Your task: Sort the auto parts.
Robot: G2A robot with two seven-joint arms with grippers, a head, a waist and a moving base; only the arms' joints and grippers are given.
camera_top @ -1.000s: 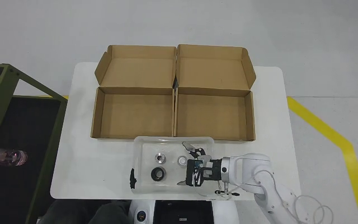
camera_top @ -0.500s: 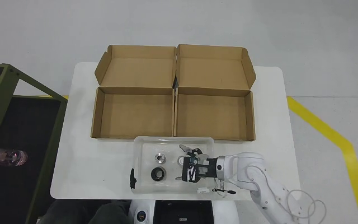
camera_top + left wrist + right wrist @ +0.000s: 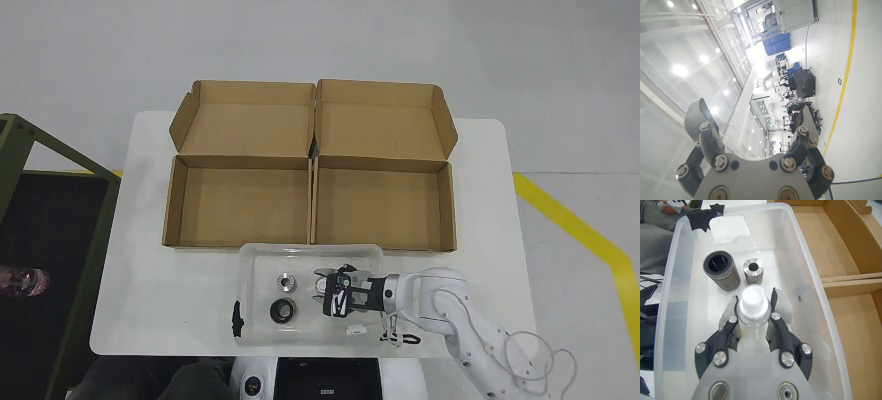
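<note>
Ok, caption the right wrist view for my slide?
Right gripper grips a white-capped part in the clear bin, beside a bearing and bushing.

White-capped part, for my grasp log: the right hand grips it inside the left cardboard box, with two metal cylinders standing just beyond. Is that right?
Not the box. The right wrist view shows the right hand gripping the white-capped part inside the clear plastic bin; the cardboard boxes lie beside the bin. The two metal cylinders, a linear bearing and a steel bushing, do stand just beyond.
</note>
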